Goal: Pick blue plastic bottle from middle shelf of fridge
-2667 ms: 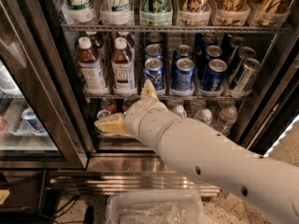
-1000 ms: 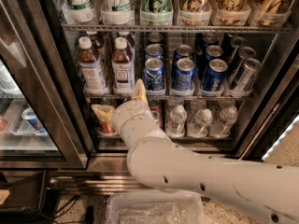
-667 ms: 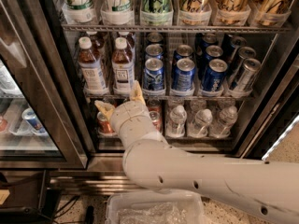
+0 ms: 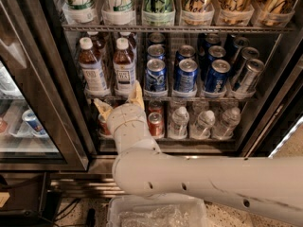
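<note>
- Camera view is showing the gripper [image 4: 119, 102] hovering with fingers spread apart, at the front rail of the middle shelf [image 4: 189, 98].
- The blue plastic bottle [image 4: 93, 70] is standing upright just above it.

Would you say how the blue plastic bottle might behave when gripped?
The blue plastic bottle looks full, so probably heavy. Tall and narrow, it may tip against its neighbour. The gripper is open just below.

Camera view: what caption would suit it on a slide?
Robot's open gripper reaches into the fridge, at the front rail of the middle shelf, just beneath two tea bottles.
</note>
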`<state>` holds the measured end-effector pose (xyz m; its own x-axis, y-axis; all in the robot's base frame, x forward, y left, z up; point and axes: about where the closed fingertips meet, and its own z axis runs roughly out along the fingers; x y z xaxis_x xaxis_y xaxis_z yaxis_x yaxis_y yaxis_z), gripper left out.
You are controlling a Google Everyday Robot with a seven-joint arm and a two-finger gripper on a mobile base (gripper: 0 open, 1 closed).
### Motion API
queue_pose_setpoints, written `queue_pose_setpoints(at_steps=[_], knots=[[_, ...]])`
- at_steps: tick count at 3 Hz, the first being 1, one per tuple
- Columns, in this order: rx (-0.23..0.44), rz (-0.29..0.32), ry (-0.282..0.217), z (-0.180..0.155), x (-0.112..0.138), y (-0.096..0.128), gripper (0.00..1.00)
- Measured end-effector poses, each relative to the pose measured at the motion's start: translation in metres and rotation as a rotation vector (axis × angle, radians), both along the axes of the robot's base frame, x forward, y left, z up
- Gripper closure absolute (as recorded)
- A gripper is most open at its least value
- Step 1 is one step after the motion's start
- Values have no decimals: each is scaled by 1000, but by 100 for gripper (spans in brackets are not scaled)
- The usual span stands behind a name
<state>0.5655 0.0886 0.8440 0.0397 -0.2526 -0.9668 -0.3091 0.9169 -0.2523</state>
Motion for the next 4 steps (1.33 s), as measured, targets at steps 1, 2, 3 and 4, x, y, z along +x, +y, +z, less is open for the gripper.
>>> queue_pose_setpoints(at_steps=[1,2,3,4], knots=[[13,-41,-37,1,3,2,19],[20,-80,-65,0,7,3,20],[20,-132,-91,0,13,-4,21],[30,-181,-108,2,20,-14,21]])
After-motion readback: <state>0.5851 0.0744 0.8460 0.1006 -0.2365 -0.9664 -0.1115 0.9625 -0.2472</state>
